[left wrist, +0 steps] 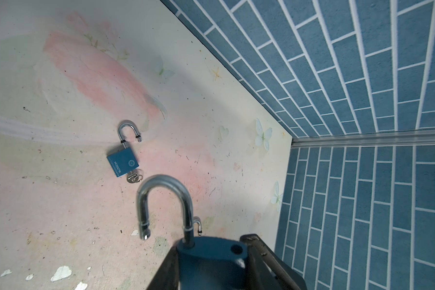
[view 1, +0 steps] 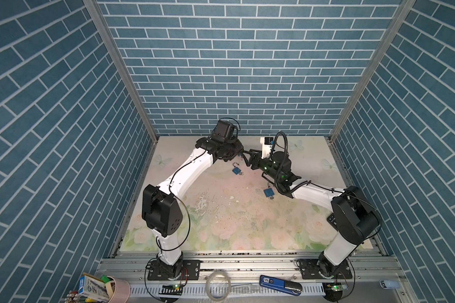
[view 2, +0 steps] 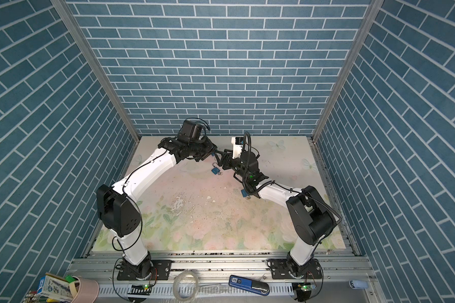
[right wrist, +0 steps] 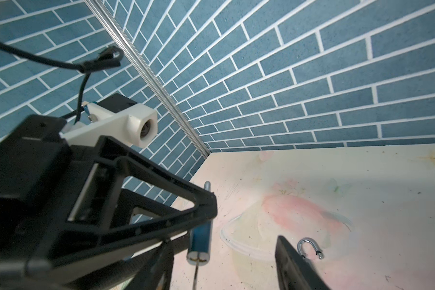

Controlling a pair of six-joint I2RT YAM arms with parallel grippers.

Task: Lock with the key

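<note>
Three blue padlocks show in both top views: a second padlock (view 1: 236, 171) and a third padlock (view 1: 268, 192) lie on the table (view 1: 234, 215). The held padlock (view 2: 212, 153) hangs above the far middle, clamped in the left gripper (view 1: 238, 154). The right gripper (view 1: 248, 158) faces it from the right, very near, with its jaws parted. In the left wrist view, the left gripper's fingers (left wrist: 259, 253) pinch the blue body from both sides. The shackle (left wrist: 165, 200) stands raised and swung aside, its free end clear of the empty hole, so nothing is locked yet. In the right wrist view, the body's underside shows, with the key (right wrist: 195, 273) apparently seated in the keyway, thin and edge-on. It lies between the right gripper's spread fingers (right wrist: 294, 266), which do not visibly touch it. On this showing, the hold and the approach look done; pinching the key, seating the shackle and turning remain.
</note>
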